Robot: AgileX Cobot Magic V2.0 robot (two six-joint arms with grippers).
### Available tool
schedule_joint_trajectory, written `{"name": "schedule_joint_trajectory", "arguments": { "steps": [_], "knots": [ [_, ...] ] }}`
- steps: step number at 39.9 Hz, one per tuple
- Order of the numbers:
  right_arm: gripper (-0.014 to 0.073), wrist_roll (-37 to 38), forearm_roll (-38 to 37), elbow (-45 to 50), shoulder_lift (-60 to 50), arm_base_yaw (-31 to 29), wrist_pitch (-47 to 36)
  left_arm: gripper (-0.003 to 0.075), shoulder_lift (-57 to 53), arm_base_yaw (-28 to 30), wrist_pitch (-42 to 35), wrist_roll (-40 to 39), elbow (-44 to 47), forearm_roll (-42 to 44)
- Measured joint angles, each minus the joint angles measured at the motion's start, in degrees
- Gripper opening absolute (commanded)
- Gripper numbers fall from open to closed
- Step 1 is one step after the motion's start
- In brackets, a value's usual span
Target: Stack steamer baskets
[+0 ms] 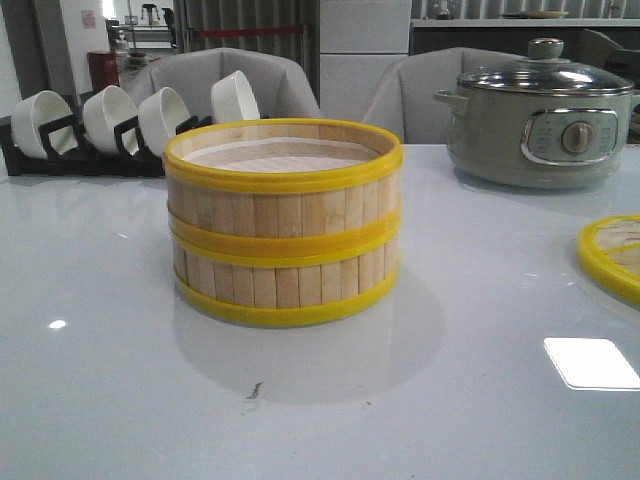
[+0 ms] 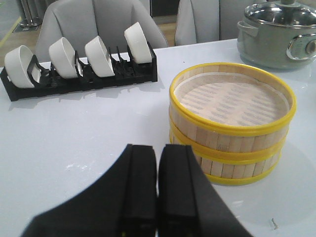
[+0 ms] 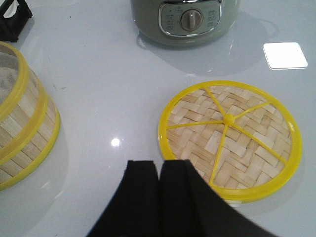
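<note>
Already stacked, the two steamer baskets (image 1: 283, 222) stand one squarely atop the other near the middle of the glossy white counter (image 1: 120, 400), yellow rims meeting at the seam. Both black tools are pressed together and hold nothing: the left tool (image 2: 158, 192) hangs above the counter just short of the stack, the right tool (image 3: 159, 195) over the near edge of the flat woven lid (image 3: 229, 139). Behind stand a grey-green electric pot (image 1: 540, 125) and a black rack of white bowls (image 1: 120, 125).
</note>
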Motion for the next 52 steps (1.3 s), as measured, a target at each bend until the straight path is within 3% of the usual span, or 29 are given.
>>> {"name": "schedule_joint_trajectory", "arguments": {
  "steps": [18,27,29,40,52],
  "knots": [
    [0.0038,0.0,0.0,0.0,0.4,0.0,2.1,0.0095,0.0,0.0,0.0,0.0,0.0,0.0],
    [0.0297,0.0,0.0,0.0,3.4,0.0,5.9,0.0095,0.0,0.0,0.1,0.0,0.0,0.0],
    [0.0317,0.0,0.0,0.0,4.4,0.0,6.3,0.0095,0.0,0.0,0.1,0.0,0.0,0.0],
    [0.0314,0.0,-1.1,-1.6,13.9,0.0,4.1,0.0095,0.0,0.0,0.1,0.0,0.0,0.0],
    [0.0314,0.0,-2.3,-16.8,36.1,-0.7,3.6,0.0095,0.0,0.0,0.1,0.0,0.0,0.0]
  ]
}}
